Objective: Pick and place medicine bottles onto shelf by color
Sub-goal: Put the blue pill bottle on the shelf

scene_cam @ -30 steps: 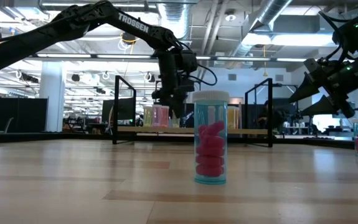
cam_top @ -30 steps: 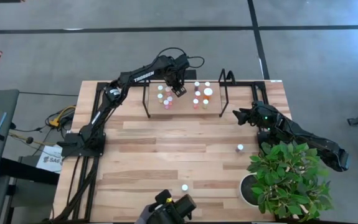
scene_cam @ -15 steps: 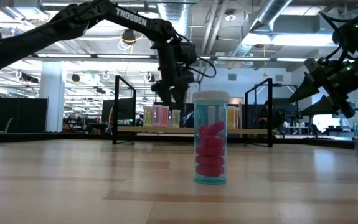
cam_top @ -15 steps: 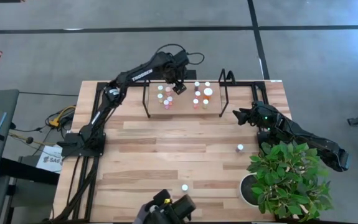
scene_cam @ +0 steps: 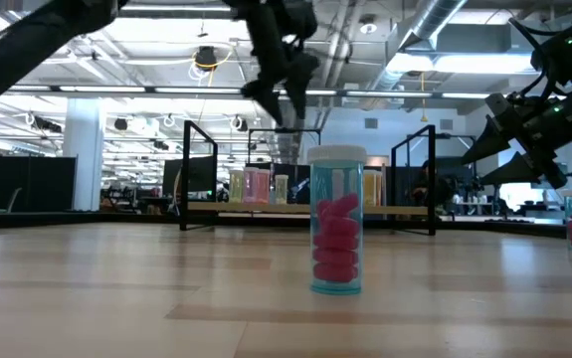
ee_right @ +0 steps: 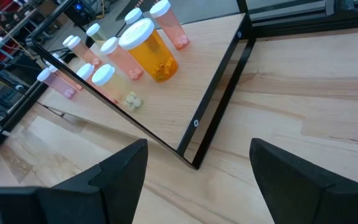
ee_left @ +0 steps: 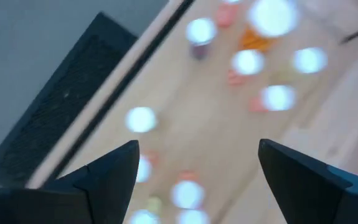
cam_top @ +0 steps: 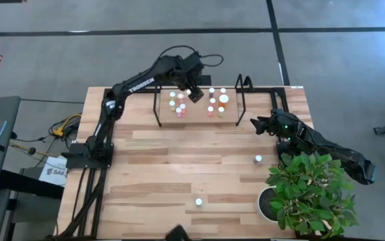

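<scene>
The shelf [cam_top: 197, 112] stands at the table's far edge with medicine bottles in two groups, a pink-and-yellowish one on the left [cam_top: 177, 104] and a pink-and-orange one on the right [cam_top: 217, 102], which includes a large-capped orange bottle [ee_right: 149, 46]. All stand upright on their bases. My left gripper [cam_top: 195, 96] hangs open high above the left group [ee_left: 194, 168], touching nothing. Two more bottles stand on the table, one with pink pills near the front edge [scene_cam: 336, 221] and one at the right [cam_top: 258, 159]. My right gripper [cam_top: 254, 124] waits open beside the shelf's right hoop.
A leafy plant in a white pot [cam_top: 309, 194] fills the near right corner. The shelf's two black hoops [cam_top: 159, 107] [cam_top: 240, 100] rise on either side of the bottles. Bare planks stretch across the table's middle and left [cam_top: 152, 167].
My left gripper has opened and risen from among the left group of bottles to well above the shelf, drifting slightly toward the table's right. A bottle it was down at stays standing on the shelf.
</scene>
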`<move>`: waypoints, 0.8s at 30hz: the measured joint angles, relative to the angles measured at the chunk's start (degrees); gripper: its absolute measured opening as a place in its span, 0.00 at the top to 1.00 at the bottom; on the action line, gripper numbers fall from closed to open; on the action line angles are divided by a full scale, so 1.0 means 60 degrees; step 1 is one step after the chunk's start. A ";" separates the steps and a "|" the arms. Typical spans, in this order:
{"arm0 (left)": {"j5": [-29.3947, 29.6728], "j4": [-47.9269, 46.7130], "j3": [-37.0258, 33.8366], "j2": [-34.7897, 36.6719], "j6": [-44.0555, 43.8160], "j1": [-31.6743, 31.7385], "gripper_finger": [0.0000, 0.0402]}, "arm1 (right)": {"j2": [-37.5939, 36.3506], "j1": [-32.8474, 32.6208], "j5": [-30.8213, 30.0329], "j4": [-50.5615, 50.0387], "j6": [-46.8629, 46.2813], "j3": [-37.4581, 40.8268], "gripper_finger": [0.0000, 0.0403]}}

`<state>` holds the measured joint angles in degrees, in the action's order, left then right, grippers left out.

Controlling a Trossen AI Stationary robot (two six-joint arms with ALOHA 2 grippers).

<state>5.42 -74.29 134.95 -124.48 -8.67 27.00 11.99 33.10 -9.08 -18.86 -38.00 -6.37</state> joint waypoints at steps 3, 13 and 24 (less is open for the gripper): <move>0.0072 0.0141 0.0001 0.0173 -0.0626 -0.0704 0.21 | 0.0000 -0.0001 0.0004 0.0001 0.0000 0.0000 0.24; 0.0514 0.0248 -0.0003 0.0251 -0.3048 -0.3478 0.21 | 0.0000 -0.0004 0.0001 -0.0001 0.0000 0.0000 0.24; 0.4019 0.2139 -0.0902 0.0248 -0.5767 -0.7520 0.21 | 0.0000 -0.0001 0.0004 0.0000 0.0000 0.0000 0.24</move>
<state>29.53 -61.46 129.54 -122.99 -43.27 -18.12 11.99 33.09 -9.06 -18.86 -38.00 -6.37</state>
